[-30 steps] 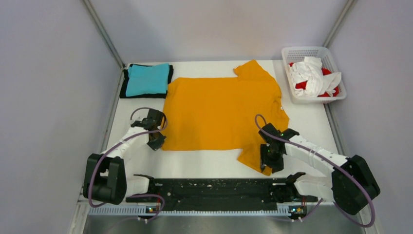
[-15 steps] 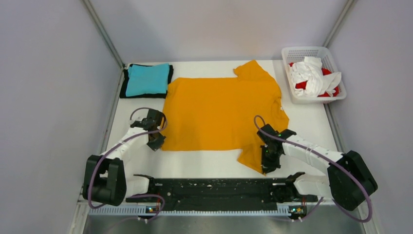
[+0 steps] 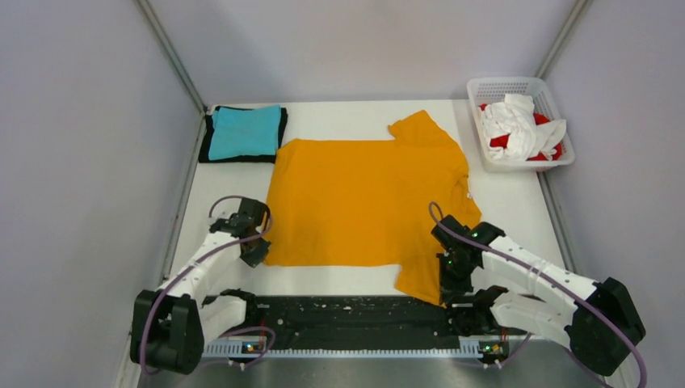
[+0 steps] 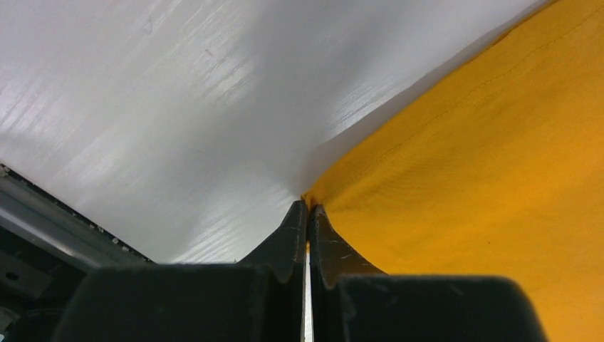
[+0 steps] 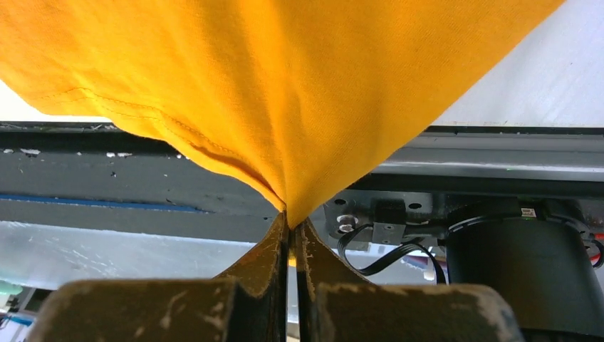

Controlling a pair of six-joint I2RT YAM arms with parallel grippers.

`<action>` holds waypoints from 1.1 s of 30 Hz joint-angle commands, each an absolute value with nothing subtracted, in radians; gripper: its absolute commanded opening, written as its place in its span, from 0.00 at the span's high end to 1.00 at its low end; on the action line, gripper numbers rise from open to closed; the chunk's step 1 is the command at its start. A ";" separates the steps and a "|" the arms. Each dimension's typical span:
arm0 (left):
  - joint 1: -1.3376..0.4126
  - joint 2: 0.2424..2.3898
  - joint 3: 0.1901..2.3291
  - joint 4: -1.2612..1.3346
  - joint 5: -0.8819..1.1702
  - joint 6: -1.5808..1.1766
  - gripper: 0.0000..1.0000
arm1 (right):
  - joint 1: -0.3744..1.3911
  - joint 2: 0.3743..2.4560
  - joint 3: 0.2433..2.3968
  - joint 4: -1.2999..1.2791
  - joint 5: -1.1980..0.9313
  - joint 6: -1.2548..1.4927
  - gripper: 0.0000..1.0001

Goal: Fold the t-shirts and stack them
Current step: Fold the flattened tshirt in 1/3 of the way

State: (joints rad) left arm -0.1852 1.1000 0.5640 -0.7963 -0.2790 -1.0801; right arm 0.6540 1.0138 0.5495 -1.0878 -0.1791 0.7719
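between the right fingers (image 5: 265, 256), the orange shirt (image 5: 285, 85) partly hides.

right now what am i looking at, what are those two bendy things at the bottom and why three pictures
Those are two robot arms bolted at the near edge of a white table. The wide picture comes from a camera above and behind them. The two close-ups come from a small camera on each wrist, looking along its own fingers. An orange shirt lies spread out in the middle. The left gripper is shut on its near left corner, and the right gripper is shut on the near sleeve. Each close-up shows the cloth pinched between the fingertips. At the far left a folded teal shirt sits on a folded black shirt. At the far right a basket holds a crumpled white shirt and a red shirt.
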 commanded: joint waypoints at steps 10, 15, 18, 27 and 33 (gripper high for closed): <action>-0.182 1.036 0.626 -0.735 -0.194 -1.049 1.00 | 0.570 1.126 0.796 -0.892 -0.084 0.626 1.00; -0.180 1.121 0.736 -0.739 -0.204 -1.031 1.00 | 0.469 1.189 0.926 -0.815 -0.051 0.561 1.00; -0.170 1.173 0.784 -0.735 -0.218 -1.027 1.00 | 0.428 1.216 0.979 -0.751 -0.043 0.562 1.00; -0.096 1.289 0.871 -0.686 -0.216 -1.003 1.00 | 0.313 1.273 1.068 -0.623 -0.003 0.563 1.00; -0.080 1.332 0.914 -0.647 -0.211 -0.977 1.00 | 0.278 1.304 1.114 -0.581 0.026 0.524 1.00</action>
State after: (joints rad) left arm -0.0917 1.3102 0.8539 -0.7029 -0.2024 -1.0088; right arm 0.3016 1.2831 1.0420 -0.6571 -0.0128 0.5636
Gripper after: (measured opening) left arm 0.013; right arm 0.013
